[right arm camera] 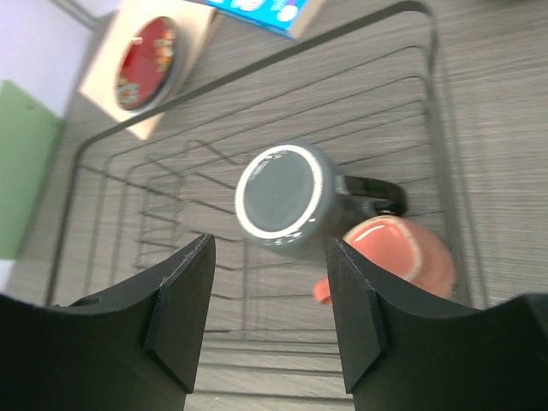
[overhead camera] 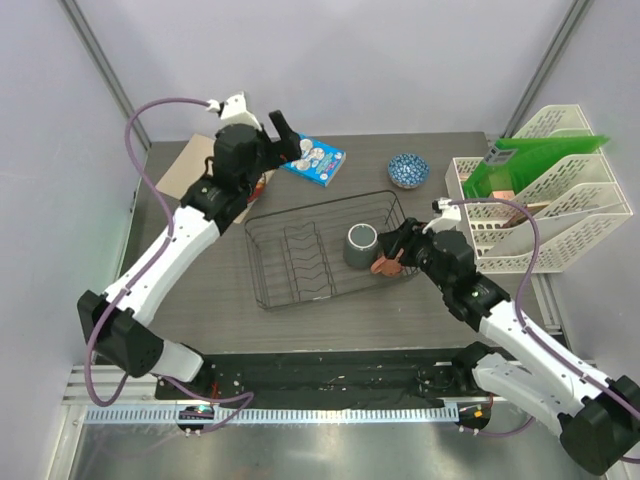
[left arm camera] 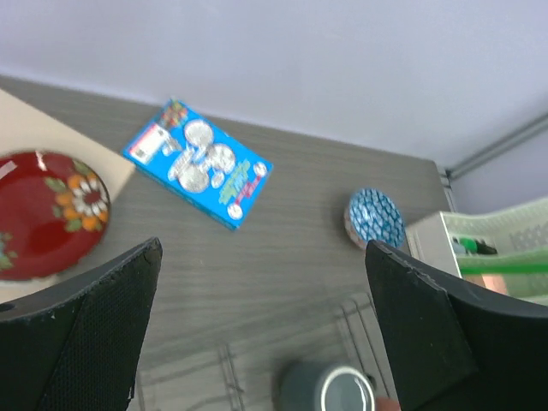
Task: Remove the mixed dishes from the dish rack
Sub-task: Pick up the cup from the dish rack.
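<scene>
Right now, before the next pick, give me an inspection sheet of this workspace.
Surface: dark wood-grain table; tan board at its far left.
Job's things: dish rack holds dark grey mug and pinkish mug side by side; bowl and red plate are out, the plate on the board.
Clutter: blue packet; white file organiser with green folder.
Grippers: left gripper open, empty; right gripper partly open above the mugs.
Cables: purple cables looped along both arms.
Surroundings: plain walls, metal frame posts.
</scene>
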Available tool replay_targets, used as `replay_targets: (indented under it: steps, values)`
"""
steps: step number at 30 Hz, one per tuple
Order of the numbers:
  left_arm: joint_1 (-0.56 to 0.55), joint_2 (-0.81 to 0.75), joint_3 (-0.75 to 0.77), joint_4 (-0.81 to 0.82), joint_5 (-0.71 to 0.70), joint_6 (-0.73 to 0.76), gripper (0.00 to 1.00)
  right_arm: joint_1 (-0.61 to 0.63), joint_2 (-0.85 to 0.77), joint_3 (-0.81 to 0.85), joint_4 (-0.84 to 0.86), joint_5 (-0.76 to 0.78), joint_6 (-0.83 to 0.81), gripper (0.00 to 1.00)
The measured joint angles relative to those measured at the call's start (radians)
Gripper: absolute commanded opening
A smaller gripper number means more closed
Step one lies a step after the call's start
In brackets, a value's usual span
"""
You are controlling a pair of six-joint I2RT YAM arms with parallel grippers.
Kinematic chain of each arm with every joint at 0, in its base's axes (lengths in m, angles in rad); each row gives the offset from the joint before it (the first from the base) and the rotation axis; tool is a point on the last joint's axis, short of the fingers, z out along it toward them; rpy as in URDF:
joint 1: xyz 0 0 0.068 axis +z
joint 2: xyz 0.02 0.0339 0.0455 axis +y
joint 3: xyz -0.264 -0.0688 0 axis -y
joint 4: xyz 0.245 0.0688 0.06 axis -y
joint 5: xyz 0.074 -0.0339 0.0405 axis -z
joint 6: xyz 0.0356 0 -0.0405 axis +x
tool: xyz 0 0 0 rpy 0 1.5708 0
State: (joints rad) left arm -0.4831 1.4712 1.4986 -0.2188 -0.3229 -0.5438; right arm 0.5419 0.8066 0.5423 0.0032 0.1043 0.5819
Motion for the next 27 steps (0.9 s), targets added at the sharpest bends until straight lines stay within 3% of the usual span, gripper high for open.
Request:
replay_targets:
  steps: [6, 9, 12, 18, 22, 27]
  values:
    - [-0.017, -0.081, -0.319, 0.090, 0.051, -0.114, 1.00, 0.000, 0.114, 0.071, -0.093, 0.095, -0.031, 0.60]
    - [-0.073, -0.056, -0.404, 0.060, 0.027, -0.109, 1.00, 0.000, 0.159, 0.087, -0.117, 0.115, -0.031, 0.60]
    - [-0.188, 0.008, -0.338, 0.008, -0.026, -0.072, 1.00, 0.000, 0.157, 0.087, -0.124, 0.128, -0.029, 0.60]
    - [-0.410, 0.177, -0.064, -0.095, -0.233, -0.066, 1.00, 0.000, 0.089, 0.093, -0.128, 0.169, -0.029, 0.60]
    - [-0.389, 0.289, 0.057, -0.197, -0.188, -0.133, 1.00, 0.000, 0.067, 0.101, -0.138, 0.183, -0.031, 0.61]
    - [-0.365, 0.351, 0.027, -0.229, -0.121, -0.138, 1.00, 0.000, 0.018, 0.101, -0.162, 0.201, -0.039, 0.61]
